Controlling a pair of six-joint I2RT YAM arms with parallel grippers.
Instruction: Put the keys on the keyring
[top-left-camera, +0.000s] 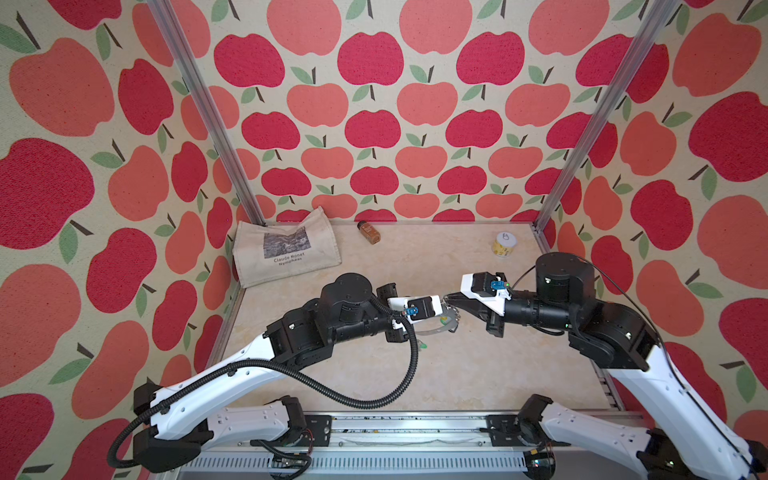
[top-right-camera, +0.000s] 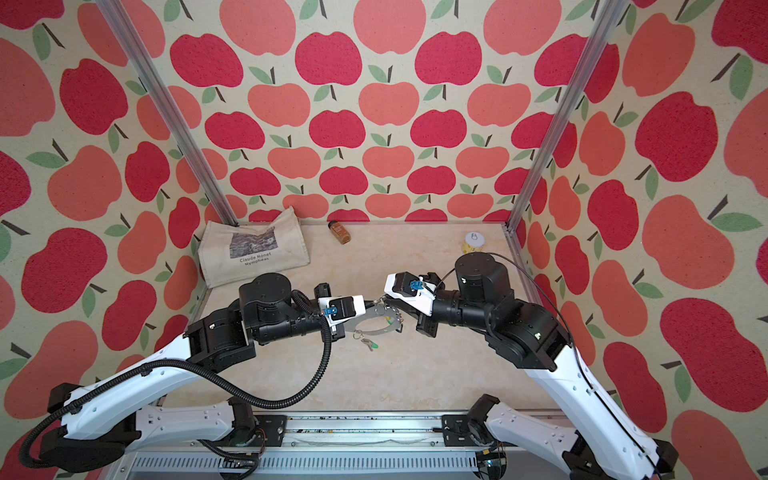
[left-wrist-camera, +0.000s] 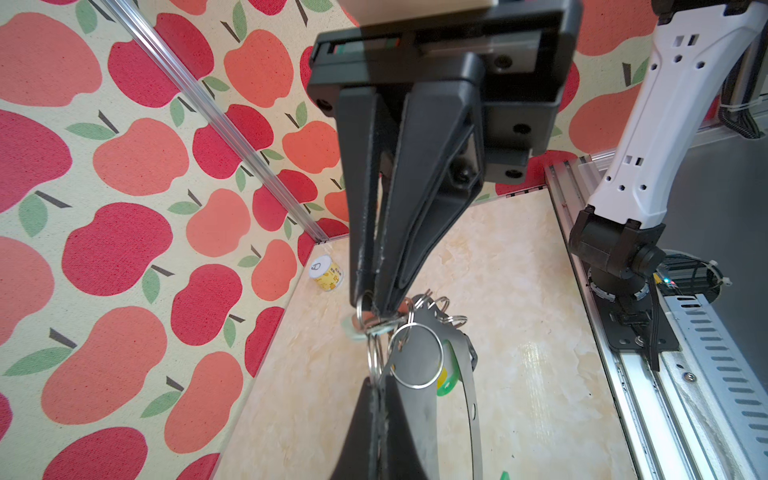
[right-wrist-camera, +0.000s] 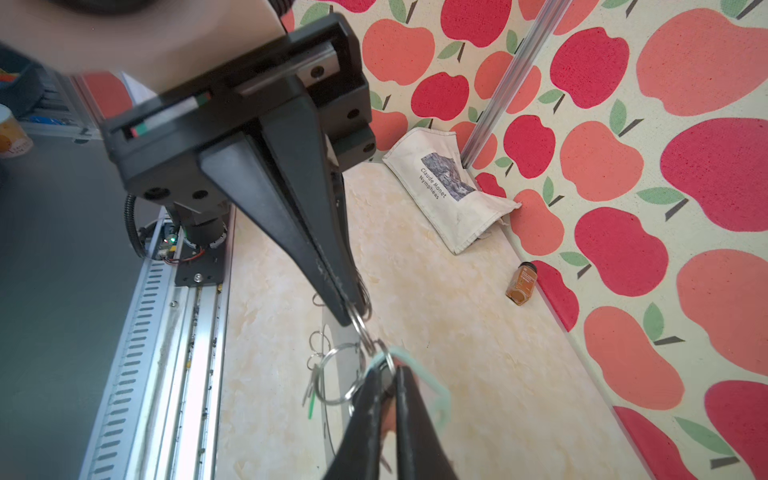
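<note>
The keyring (top-right-camera: 376, 329), a flat grey oval plate edged with silver split rings, hangs above the table between both arms. My left gripper (left-wrist-camera: 376, 380) is shut on one of its split rings (left-wrist-camera: 373, 357). My right gripper (right-wrist-camera: 388, 370) meets it tip to tip from the opposite side. Its jaws stand a narrow gap apart at a ring. The keys' pale mint tag (right-wrist-camera: 436, 395) shows blurred just beside the right fingers and also appears as the tag (left-wrist-camera: 353, 330) at the right gripper's tips (left-wrist-camera: 374, 305). A metal key is visible below the plate.
A key with a green tag (top-right-camera: 372, 345) dangles under the plate, next to a yellow tag (left-wrist-camera: 442, 374). A canvas tote bag (top-left-camera: 286, 253) lies at the back left, a brown spice bottle (top-left-camera: 369, 232) at the back wall and a small can (top-left-camera: 503, 244) at the back right.
</note>
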